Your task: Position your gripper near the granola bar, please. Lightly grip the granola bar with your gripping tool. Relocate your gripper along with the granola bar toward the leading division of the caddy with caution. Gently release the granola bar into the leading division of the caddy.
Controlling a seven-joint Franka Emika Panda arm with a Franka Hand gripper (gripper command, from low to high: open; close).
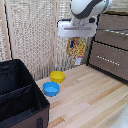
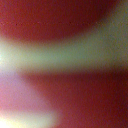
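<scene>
The granola bar [image 1: 76, 51], a yellow and red printed carton, hangs upright in the air well above the wooden table. My gripper [image 1: 76, 39] sits directly over it under the white plate of the arm and is shut on the carton's top edge; the fingertips are hard to make out. A red and pale blur fills the wrist view, which is the granola bar [image 2: 64, 20] pressed close to the lens. The black caddy [image 1: 41, 102] stands at the exterior view's lower left, far from the gripper. Its leading division [image 1: 20, 107] is the nearer compartment, with the brown strip at its base.
A yellow bowl [image 1: 57, 76] and a blue bowl [image 1: 51, 89] sit on the table between the carton and the caddy. A brown chest of drawers [image 1: 112, 47] stands at the exterior view's right. A pale slatted screen [image 1: 30, 35] is behind.
</scene>
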